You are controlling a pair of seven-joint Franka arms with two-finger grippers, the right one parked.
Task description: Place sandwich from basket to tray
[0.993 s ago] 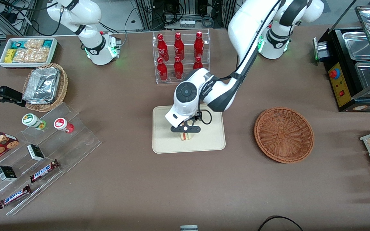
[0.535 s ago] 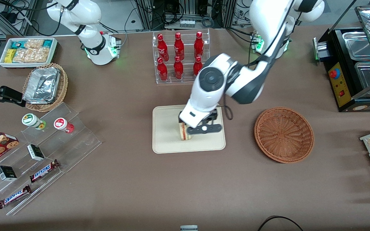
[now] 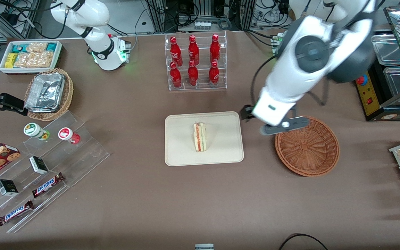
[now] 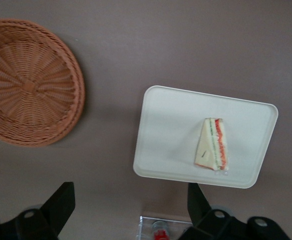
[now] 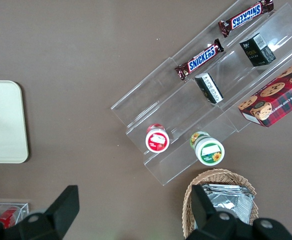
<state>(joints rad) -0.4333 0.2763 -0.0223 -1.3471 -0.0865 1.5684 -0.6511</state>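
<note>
Sandwich [image 3: 199, 136] sits on the tray [image 3: 179, 152], standing on one bread side with its red and green layers facing up. The basket [image 3: 307, 146] beside the tray has nothing in it, so the job looks done. The hand [image 3: 272, 122] hangs high above the counter [image 3: 186, 201], between tray and basket. Its fingers [image 4: 197, 204] are spread wide and hold nothing, likely because the sandwich needs no more help

Brown table [image 3: 144, 208] — cable-strewn equipment racks [image 3: 200, 14] along its upper edge.
</note>
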